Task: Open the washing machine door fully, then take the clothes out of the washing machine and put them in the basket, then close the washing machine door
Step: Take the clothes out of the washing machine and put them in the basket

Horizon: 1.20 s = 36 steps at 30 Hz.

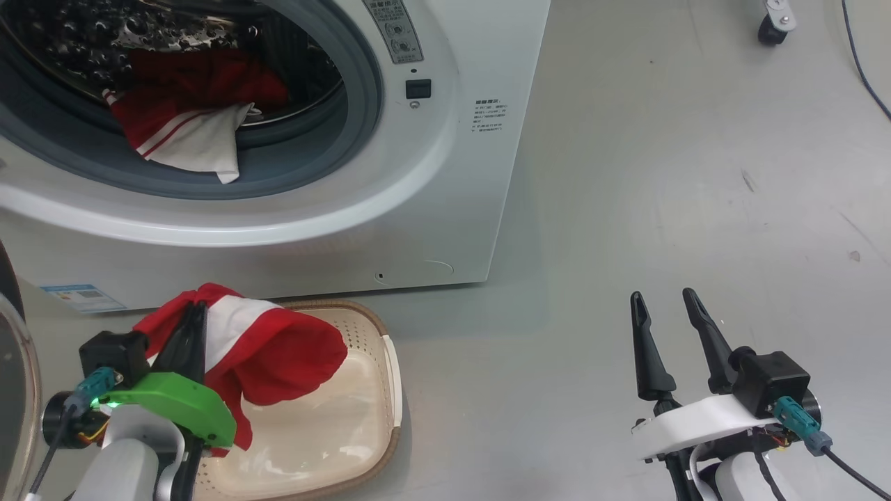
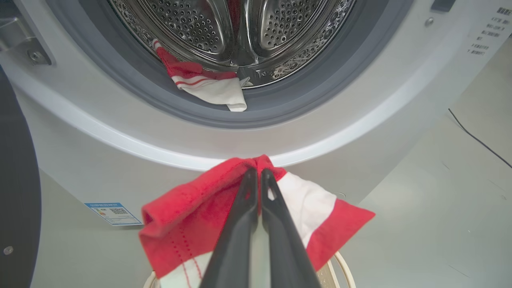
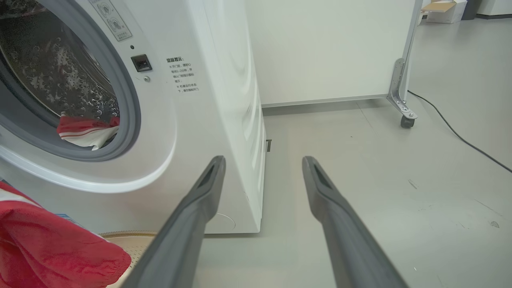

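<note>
My left end effector (image 1: 197,306) was pinched shut on a red-and-white jersey (image 1: 278,348). It held a bunched fold at the top, so the rest draped down over the basket (image 1: 393,362), which stood on the floor just before the washer (image 1: 452,174). My right end effector (image 1: 663,296) stood wide open with nothing in it, above bare floor well apart from the basket.

I judged the jersey light, limp and rather slippery. It would sag and swing from whatever point I pinched, and squeezing would do it no harm. A gathered fold seemed the firmest hold, since a single thin edge might slide out. A second jersey (image 1: 188,118) lay in the drum, its white corner hanging over the gasket (image 1: 306,163). That corner looked the easiest place to take it.

The left wrist view showed my fingers (image 2: 244,208) meeting tight on the fold, which my own wrist housing partly hid in the head view. It also showed the door (image 2: 16,180) swung aside. The head view showed the basket's pale floor beneath the cloth, where the left wrist view gave just a sliver of rim. The right wrist view added the washer's side and a cable (image 3: 460,136) across the floor.
</note>
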Available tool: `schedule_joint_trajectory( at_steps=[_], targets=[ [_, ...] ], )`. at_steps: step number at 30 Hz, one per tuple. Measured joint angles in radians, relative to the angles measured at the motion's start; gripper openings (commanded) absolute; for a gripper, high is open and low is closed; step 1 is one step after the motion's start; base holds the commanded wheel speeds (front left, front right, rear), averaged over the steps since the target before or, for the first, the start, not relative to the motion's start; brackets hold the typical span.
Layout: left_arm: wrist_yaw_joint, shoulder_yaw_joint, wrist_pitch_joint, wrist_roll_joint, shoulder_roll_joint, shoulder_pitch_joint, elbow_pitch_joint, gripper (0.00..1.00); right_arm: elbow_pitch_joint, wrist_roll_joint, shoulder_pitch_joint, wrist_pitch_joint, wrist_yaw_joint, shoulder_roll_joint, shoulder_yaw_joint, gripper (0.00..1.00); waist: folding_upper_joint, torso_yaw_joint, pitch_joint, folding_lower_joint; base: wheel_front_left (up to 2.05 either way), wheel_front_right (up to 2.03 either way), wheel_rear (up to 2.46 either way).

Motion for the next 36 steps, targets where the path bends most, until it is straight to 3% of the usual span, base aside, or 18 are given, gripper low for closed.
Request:
schedule_joint_trajectory(
  at_steps=[19,36],
  targets=[
    [0.007,-0.028,0.086,0.036,0.033,0.002,0.165,0.00,-0.013,-0.012,-0.060,0.000,0.010,0.009,0.038,1.00,0.0000,-0.068,0.141,0.0000,0.00,0.00,0.00],
    [0.029,-0.012,0.119,0.036,0.061,-0.109,0.285,0.00,-0.028,-0.012,-0.114,0.000,0.017,0.023,0.061,1.00,0.0000,-0.165,0.281,0.0000,0.00,0.00,0.00]
  ],
)
